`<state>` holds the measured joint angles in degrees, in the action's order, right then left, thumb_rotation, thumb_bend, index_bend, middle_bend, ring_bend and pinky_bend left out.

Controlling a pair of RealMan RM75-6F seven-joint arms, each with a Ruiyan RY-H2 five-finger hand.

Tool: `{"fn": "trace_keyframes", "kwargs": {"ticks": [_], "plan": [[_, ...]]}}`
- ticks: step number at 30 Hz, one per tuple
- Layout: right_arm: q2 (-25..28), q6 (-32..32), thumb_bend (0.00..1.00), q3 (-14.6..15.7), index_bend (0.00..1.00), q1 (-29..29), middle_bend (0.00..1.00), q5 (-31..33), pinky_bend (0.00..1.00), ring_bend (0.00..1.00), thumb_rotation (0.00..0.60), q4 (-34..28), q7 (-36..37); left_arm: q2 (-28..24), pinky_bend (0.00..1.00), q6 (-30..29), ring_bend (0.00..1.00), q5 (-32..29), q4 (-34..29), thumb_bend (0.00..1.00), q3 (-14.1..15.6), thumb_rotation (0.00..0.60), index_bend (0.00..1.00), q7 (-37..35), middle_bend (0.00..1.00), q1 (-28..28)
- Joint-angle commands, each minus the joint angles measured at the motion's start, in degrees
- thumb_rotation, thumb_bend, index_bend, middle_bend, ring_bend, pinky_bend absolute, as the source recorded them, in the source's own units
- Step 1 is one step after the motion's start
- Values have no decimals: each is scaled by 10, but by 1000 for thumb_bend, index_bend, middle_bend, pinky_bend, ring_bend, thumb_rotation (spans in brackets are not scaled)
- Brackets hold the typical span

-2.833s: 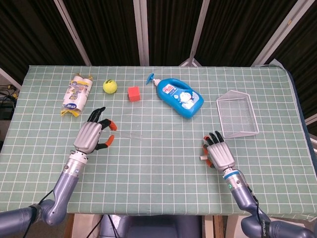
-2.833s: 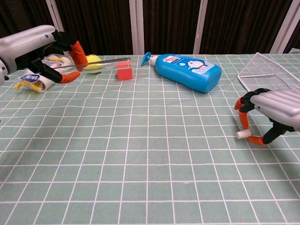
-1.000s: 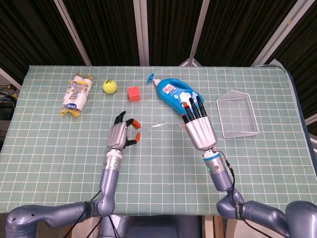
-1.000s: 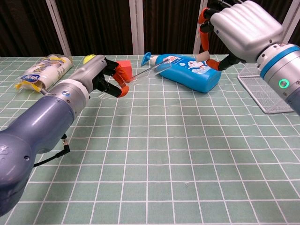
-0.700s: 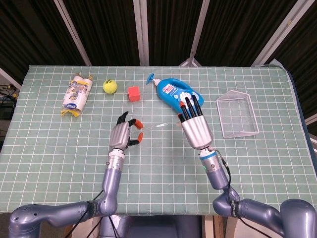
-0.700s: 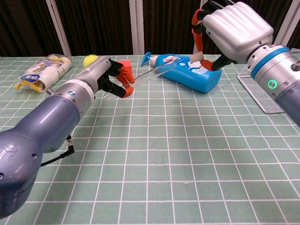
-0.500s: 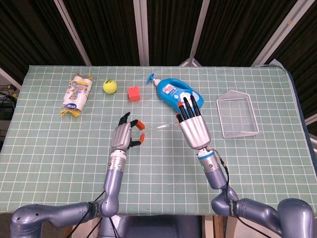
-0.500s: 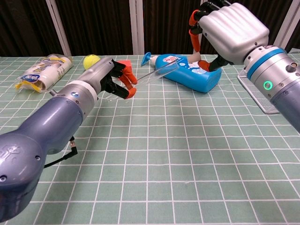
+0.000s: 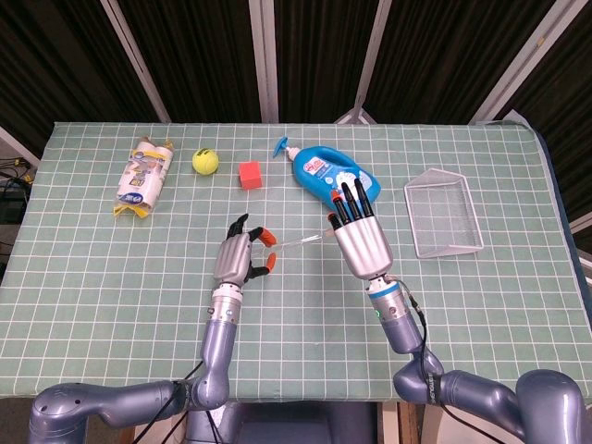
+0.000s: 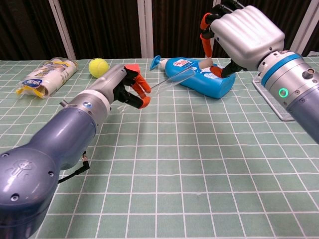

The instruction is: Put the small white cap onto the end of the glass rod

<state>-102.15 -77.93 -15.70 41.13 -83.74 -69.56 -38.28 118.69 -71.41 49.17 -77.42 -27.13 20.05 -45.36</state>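
Observation:
My left hand [image 9: 242, 255] [image 10: 125, 89] pinches a thin clear glass rod [image 9: 301, 241] [image 10: 172, 79] at one end, above the middle of the table. The rod slants up and to the right, towards my right hand [image 9: 358, 236] [image 10: 241, 32]. That hand holds the small white cap [image 10: 208, 63] between its thumb and an orange-tipped finger. In the chest view the rod's free end lies right at the cap; I cannot tell whether it is inside. The right hand partly hides the cap in the head view.
A blue bottle [image 9: 338, 181] [image 10: 202, 74] lies behind the hands. A red cube [image 9: 249, 174], a tennis ball [image 9: 205, 162] [image 10: 98, 65] and a packet [image 9: 143, 176] [image 10: 45, 75] lie at the back left. A wire basket [image 9: 445, 215] [image 10: 274, 94] stands on the right.
The right hand rose, the left hand sank, and they came together at the middle. Over the last second the left hand brought the rod rightwards, and its free end reached the cap in the right hand.

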Motion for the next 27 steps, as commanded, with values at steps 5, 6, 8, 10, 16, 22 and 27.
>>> {"fn": "trace_keyframes", "kwargs": {"ticks": [5, 6, 8, 10, 16, 22, 27], "plan": [[0, 0, 383, 1, 601, 0, 234, 1, 77, 120, 600, 0, 2, 5, 0, -3, 41, 1, 1, 634, -2, 600, 506, 0, 444, -1], [0, 0, 383, 1, 601, 0, 234, 1, 77, 120, 600, 0, 2, 6, 0, -3, 45, 0, 1, 634, -3, 600, 506, 0, 444, -1], [0, 0, 384, 1, 601, 0, 234, 0, 77, 120, 600, 0, 2, 7, 0, -3, 48, 1, 2, 634, -3, 600, 506, 2, 444, -2], [-1, 0, 385, 2, 601, 0, 234, 1, 77, 120, 600, 0, 2, 8, 0, -3, 48, 0, 2, 634, -4, 600, 506, 2, 444, -1], [-1, 0, 386, 3, 601, 0, 234, 3, 77, 120, 600, 1, 3, 10, 0, -3, 48, 1, 2, 634, -4, 600, 506, 2, 444, -1], [-2, 0, 385, 6, 601, -1, 234, 3, 77, 119, 600, 1, 3, 13, 0, -4, 48, 3, 2, 634, -4, 600, 506, 3, 444, -2], [-3, -1, 385, 6, 601, -1, 234, 3, 77, 119, 600, 0, 4, 16, 0, -5, 48, 4, 4, 634, -5, 600, 506, 4, 444, -2]]}}
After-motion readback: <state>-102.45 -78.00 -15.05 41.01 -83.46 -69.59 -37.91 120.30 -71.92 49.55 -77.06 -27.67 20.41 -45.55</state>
